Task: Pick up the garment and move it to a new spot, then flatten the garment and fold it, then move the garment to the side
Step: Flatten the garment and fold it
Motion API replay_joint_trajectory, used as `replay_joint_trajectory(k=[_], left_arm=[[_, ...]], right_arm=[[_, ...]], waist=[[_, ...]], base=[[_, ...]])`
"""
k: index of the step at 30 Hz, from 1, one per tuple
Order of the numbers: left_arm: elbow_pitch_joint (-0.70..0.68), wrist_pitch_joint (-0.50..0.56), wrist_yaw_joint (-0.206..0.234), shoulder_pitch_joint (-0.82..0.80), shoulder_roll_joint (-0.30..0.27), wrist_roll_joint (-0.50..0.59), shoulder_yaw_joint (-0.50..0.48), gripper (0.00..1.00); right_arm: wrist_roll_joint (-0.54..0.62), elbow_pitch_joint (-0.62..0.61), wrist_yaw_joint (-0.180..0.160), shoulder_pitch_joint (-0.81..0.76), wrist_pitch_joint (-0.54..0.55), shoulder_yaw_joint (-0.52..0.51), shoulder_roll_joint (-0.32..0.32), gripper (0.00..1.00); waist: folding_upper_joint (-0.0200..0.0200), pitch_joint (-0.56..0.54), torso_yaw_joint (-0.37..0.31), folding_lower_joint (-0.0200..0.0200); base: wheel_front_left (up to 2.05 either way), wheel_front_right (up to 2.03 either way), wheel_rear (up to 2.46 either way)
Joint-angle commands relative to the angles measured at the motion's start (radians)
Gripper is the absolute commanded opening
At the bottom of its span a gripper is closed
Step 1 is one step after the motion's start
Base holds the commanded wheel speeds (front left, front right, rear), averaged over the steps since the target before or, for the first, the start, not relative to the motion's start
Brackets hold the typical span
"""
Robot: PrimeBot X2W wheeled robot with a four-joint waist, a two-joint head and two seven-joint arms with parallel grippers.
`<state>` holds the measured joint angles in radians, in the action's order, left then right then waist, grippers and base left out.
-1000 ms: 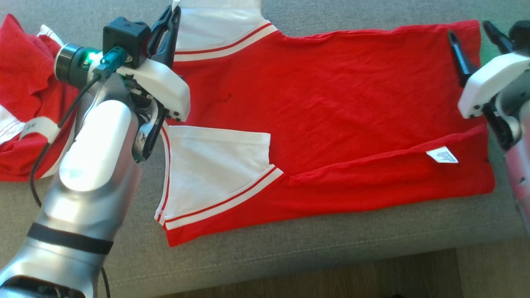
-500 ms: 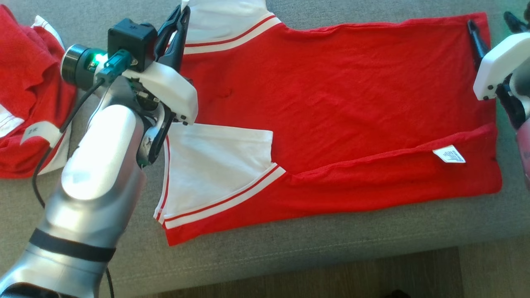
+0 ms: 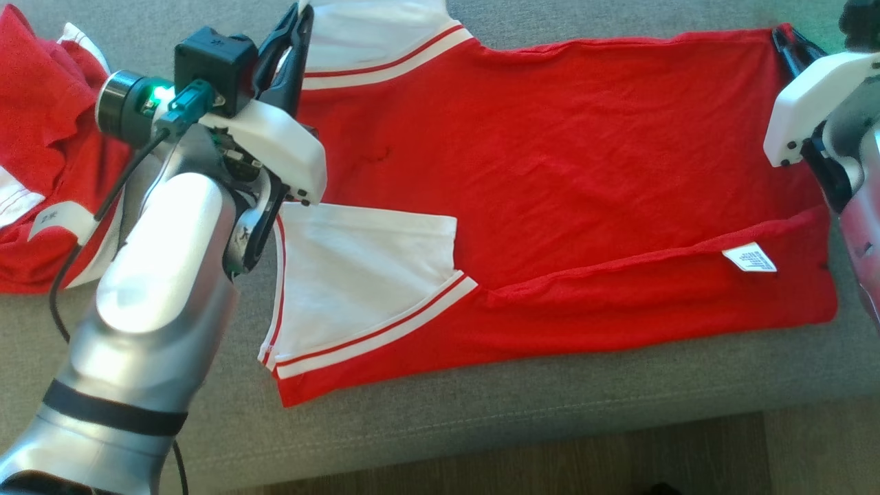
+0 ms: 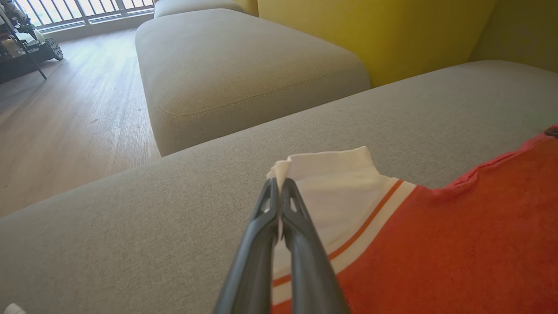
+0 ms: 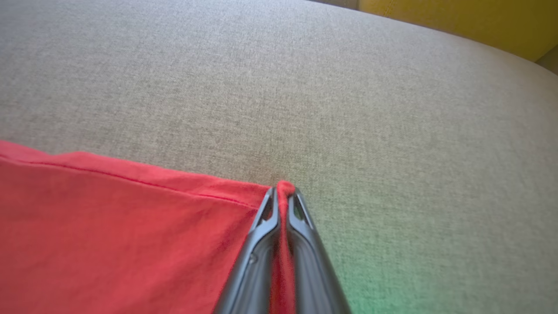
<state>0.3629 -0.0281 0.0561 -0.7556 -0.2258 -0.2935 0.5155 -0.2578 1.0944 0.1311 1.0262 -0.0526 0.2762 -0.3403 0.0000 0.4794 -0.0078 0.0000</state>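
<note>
My left gripper point(image 4: 279, 187) pinches garment point(image 3: 550, 165) sleeve point(image 4: 335, 174), ten o'clock; right gripper point(image 5: 282, 194) pinches hem corner point(image 5: 285, 185), two o'clock. Light, floppy; lift together.

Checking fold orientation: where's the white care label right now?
Head view, right side: the care label lies on the red shirt, at its folded-over near edge, toward the right end.

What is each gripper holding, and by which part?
Both hold the red shirt: the left gripper pinches its white sleeve edge, the right gripper a hem corner.
</note>
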Motion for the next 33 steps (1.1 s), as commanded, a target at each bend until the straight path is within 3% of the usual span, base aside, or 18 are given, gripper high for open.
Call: replay_joint_trajectory(k=[1,10,22,28,33], left_arm=[[-0.033,-0.001,0.012,-0.012,-0.042,-0.009,-0.035,0.0],[-0.031,-0.019,0.02,0.011,-0.038,-0.016,-0.025,0.0],[-0.075,-0.032,0.029,0.093,-0.064,-0.041,-0.026,0.0],[-0.121,0.005,0.014,0.163,-0.102,-0.049,-0.004,0.0],[-0.172,0.041,-0.023,0.237,-0.14,-0.079,0.018,0.0]], right_arm=[[-0.015,0.008,0.0,-0.024,-0.011,0.03,0.001,0.0],[-0.062,0.011,0.0,-0.051,-0.147,0.053,-0.03,0.0],[-0.087,-0.053,0.0,-0.169,-0.206,0.019,-0.054,0.0],[-0.093,-0.091,0.0,-0.234,-0.208,-0.005,-0.072,0.0],[-0.101,-0.137,0.0,-0.286,-0.187,0.003,-0.093,0.0]], waist=[[0.0,-0.006,-0.003,0.0],[0.0,-0.059,0.002,0.0],[0.0,-0.143,0.018,0.0],[0.0,-0.184,0.032,0.0],[0.0,-0.213,0.044,0.0]], base=[[0.0,0.0,0.0],[0.0,0.0,0.0],[0.0,0.0,0.0],[0.0,0.0,0.0],[0.0,0.0,0.0]])
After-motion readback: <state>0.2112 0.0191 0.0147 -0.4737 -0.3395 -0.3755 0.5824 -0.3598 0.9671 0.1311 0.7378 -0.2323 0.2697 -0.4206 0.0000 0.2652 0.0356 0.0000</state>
